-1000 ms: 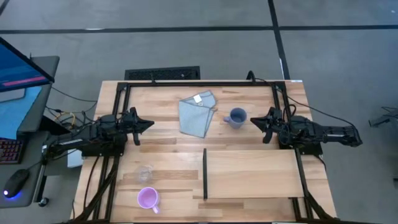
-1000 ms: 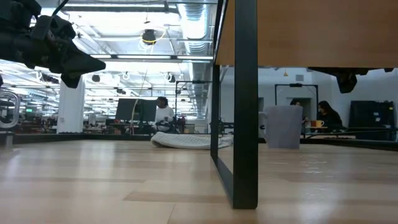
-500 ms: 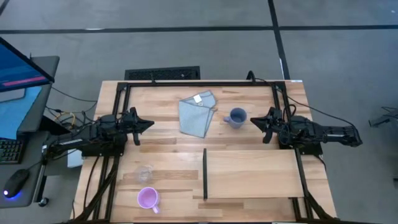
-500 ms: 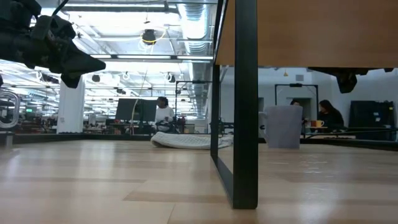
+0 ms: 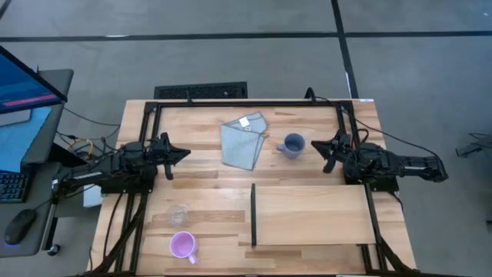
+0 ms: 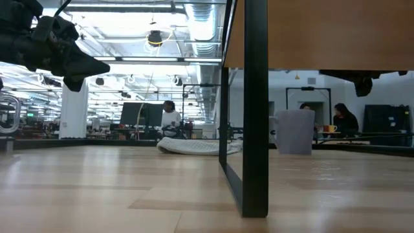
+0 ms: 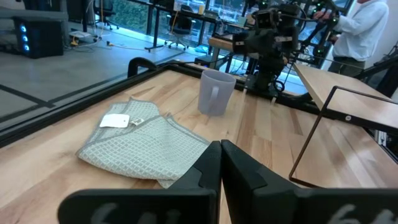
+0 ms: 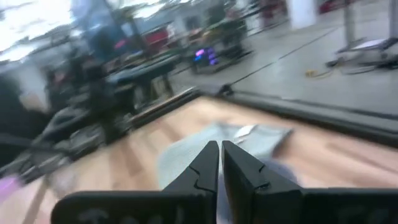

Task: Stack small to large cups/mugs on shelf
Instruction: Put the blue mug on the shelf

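So nothing's on the shelf (image 5: 311,215) yet. It sits at the near right of the table (image 5: 200,173), bare, with its black divider strip on the left end.

The grey-blue mug (image 5: 292,145) stands upright on the far side, just right of the folded cloth (image 5: 244,141) and just left of the right gripper (image 5: 324,151). The pink mug (image 5: 182,245) is at the near left corner, and the clear cup (image 5: 178,214) sits just beyond it.

Both grippers are empty, the left one shut and the right one slightly open: the left gripper (image 5: 174,154) hovers at the left side, well apart from everything.

Handling guess: the mugs look rigid and a bit weighty, probably glazed and slick, so I'd pinch across the rim wall rather than the handle. On the grey-blue one the handle points toward the cloth, so the rim on the gripper's side is free. The clear cup looks light and thin, maybe squashy or tippy, so a gentle grip on the rim. The right fingers need to spread first.
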Available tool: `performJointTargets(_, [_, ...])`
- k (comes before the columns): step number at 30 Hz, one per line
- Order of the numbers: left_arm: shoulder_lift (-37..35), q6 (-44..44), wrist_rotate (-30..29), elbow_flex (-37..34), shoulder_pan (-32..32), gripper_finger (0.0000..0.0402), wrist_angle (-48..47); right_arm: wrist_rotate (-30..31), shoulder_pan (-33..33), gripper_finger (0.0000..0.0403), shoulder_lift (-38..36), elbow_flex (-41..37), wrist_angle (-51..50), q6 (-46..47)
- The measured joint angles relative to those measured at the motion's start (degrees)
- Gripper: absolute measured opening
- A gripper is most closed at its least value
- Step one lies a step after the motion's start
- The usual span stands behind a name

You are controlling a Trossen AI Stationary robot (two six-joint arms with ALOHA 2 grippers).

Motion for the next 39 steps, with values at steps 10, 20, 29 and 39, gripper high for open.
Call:
performJointTargets(10, [0.00,-0.07,0.00,-0.01,-0.01,0.0000,0.00,-1.30,-1.75,0.0044,0.00,0.00,16.20,-11.16])
performJointTargets(20, [0.02,-0.17,0.00,-0.02,-0.02,0.0000,0.00,-4.26,-1.77,0.0044,4.57,15.47,6.79,-19.07])
performJointTargets(29, [0.00,-0.17,0.00,0.00,-0.01,0.0000,0.00,-4.15,-1.77,0.0044,18.84,32.33,-8.00,-19.04])
performJointTargets(39, [0.00,-0.17,0.00,-0.02,-0.02,0.0000,0.00,-4.15,-3.43,0.0044,35.46,45.35,-23.81,-18.67])
